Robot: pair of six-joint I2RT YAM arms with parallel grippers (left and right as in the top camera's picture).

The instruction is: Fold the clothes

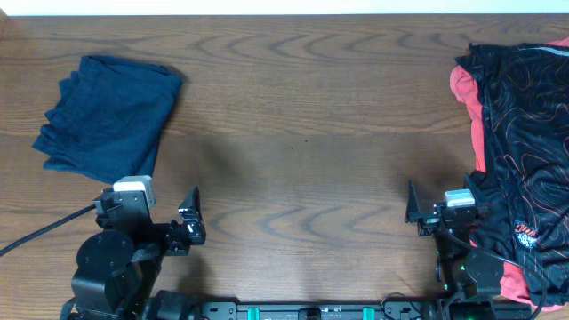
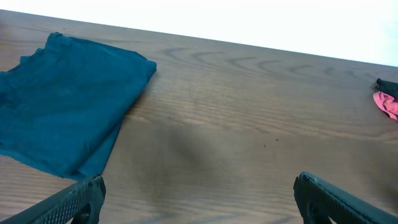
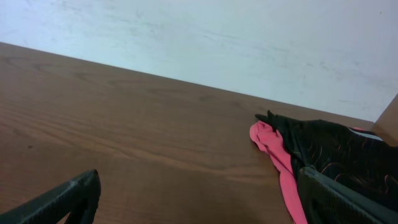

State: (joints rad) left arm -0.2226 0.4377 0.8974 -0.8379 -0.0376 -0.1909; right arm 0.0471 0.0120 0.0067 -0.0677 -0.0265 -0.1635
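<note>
A dark navy-blue garment [image 1: 111, 111] lies folded in a compact pile at the far left of the wooden table [image 1: 302, 133]. It also shows in the left wrist view [image 2: 62, 106], ahead and to the left of the jaws. My left gripper [image 1: 147, 209] is open and empty near the front edge, just in front of the garment's near corner; its jaws [image 2: 199, 199] stand wide apart over bare wood. My right gripper [image 1: 449, 209] is open and empty at the front right; its jaws [image 3: 199, 199] are wide apart, the left one over bare wood, the right one over the black garment's edge.
A black garment with thin red line pattern and pink-red lining [image 1: 524, 133] lies spread along the table's right side, beside my right gripper; it shows in the right wrist view [image 3: 336, 149] and at the left wrist view's edge [image 2: 387, 99]. A pale wall [image 3: 217, 37] is behind the table.
</note>
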